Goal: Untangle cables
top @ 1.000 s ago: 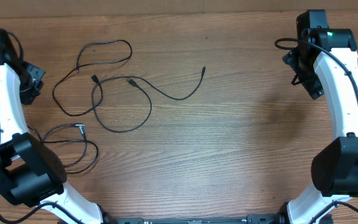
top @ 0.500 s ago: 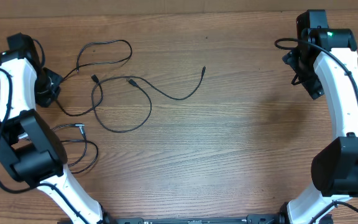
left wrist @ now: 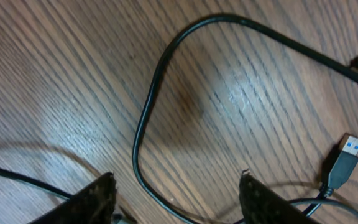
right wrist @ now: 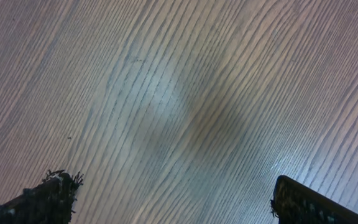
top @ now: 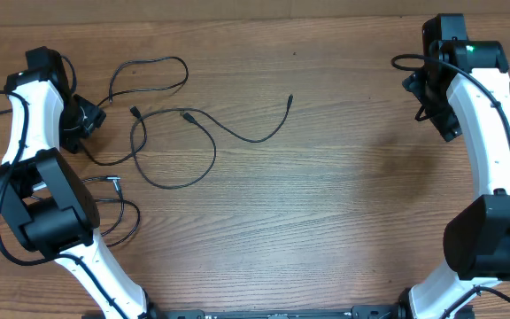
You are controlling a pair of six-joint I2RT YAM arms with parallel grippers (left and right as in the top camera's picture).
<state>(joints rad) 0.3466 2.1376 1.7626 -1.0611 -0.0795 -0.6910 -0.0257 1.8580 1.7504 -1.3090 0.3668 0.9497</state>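
**Left gripper** [left wrist: 176, 208]: upper left of the overhead frame, low over the table [top: 343, 221]. Jaws stand apart and hold nothing. In the wrist view a bend of cord [left wrist: 143, 124] runs down between the fingers, unpinched.

**Cables** [top: 213, 151]: three thin black cords, all in the left half of the overhead frame.
- Top cord [top: 182, 71]: narrow loop at upper left, with a wider loop trailing down beside the left gripper.
- Jack cord [top: 124, 217]: lower left, silvery tip [top: 116, 182], partly under the left arm, apart from the other loops.
- Long cord [top: 255, 140]: left of centre, with an end plug [top: 289, 99] toward the middle. It crosses a round loop, but which strand lies on top cannot be told.
- USB plug [left wrist: 347, 158]: blue-tongued, lower right of the left wrist view. Which cord it ends cannot be told.

**Handling (judged)**: very light and limp, so a cord sags and swings once lifted. The sheath looks smooth and may slide through the pads. Nothing looks fragile, though a plug should not be bent at its neck. The best hold is probably across a free run clear of any crossing, or just behind a plug body, which is thicker and stiffer. Dragging flat is likely to pull the neighbouring loops along, so lifting clear should part them more cleanly.

**Right gripper** [right wrist: 176, 199]: upper right of the overhead frame, well apart from every cord. Jaws stand wide, with only bare wood beneath.
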